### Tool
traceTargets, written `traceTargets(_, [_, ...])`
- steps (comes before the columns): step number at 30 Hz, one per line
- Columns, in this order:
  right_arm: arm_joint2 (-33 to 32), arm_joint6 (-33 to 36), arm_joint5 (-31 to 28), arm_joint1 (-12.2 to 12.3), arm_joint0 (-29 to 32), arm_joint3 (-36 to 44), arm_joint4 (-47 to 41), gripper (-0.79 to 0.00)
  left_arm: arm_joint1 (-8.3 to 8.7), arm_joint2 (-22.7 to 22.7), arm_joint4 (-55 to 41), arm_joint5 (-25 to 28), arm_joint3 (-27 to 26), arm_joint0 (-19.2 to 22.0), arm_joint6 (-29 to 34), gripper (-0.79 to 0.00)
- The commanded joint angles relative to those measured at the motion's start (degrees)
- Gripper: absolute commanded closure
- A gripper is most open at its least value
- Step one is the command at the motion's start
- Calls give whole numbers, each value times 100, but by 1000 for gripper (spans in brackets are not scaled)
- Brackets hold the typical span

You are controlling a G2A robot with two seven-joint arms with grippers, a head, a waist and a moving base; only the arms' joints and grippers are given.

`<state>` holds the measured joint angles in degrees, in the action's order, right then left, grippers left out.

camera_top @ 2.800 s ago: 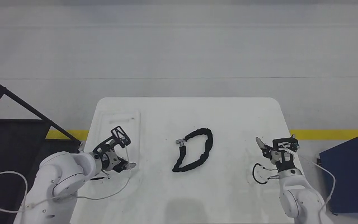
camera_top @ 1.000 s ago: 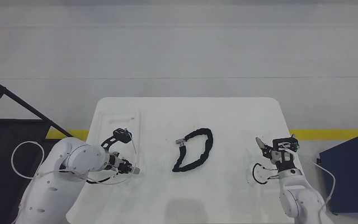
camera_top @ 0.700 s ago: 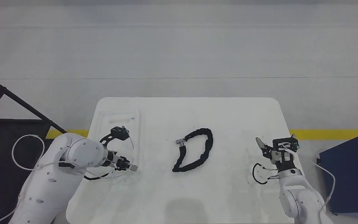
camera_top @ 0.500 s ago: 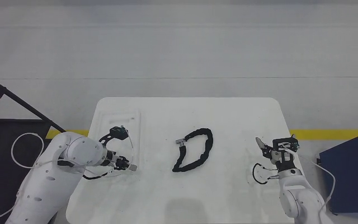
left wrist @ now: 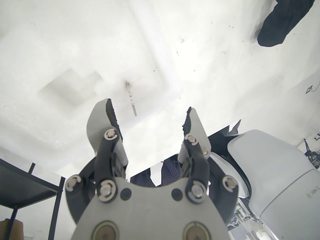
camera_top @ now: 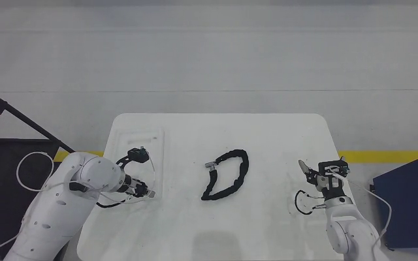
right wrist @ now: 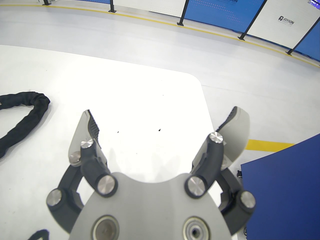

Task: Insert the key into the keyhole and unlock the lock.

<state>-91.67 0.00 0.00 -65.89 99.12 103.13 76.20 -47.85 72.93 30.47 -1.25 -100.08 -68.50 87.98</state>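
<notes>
1. Lower left of the top view: the left jaws hang over the near end of a white tray (camera_top: 134,138) that lies on the left side of the tabletop (camera_top: 274,143). They are spread wide and hold nothing.
2. In the left wrist view the key (left wrist: 131,98), a thin strip of metal, lies flat in the tray, just ahead of the open fingertips and nearer to one of them. Neither touches it.
3. Centre of the top view: the lock (camera_top: 230,173), a chain in a black fabric sleeve, lies in a loose loop on the tabletop, well apart from the tray. Its small metal end (camera_top: 211,167) sits at the loop's left side, pointing toward the tray. The keyhole is too small to make out.
4. Lower right of the top view: the right jaws sit near the tabletop's right edge, far from the lock. They are wide open and empty.
</notes>
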Motion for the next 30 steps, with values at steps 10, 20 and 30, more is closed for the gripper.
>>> traceTargets(10, [0,0,0,0,0,0,0,-785,-48,-299,0,-19,238,268,-232,-514])
traceTargets(20, [0,0,0,0,0,0,0,-785,-58,-429,24,-8,417,406,-265,-339])
traceTargets(30, [0,0,0,0,0,0,0,-785,-19,-397,95,57,379,366,-216,-265])
